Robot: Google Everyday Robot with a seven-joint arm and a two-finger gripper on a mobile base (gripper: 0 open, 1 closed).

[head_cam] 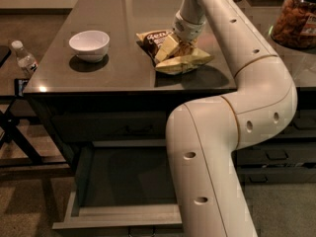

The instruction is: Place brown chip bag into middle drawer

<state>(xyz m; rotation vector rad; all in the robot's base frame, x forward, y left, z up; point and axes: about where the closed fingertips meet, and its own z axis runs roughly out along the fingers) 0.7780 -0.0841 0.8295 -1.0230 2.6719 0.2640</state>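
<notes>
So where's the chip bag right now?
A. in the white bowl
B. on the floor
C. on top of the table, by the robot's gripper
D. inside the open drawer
C: the brown chip bag lies on the table, with the gripper down on it, while the middle drawer below stands pulled out without the bag in it.

The one camera looks steeply down from above and behind the arm, apparently close beside its elbow. The gripper lies farther off at upper centre over the tabletop; the middle drawer is nearer, below it.
</notes>
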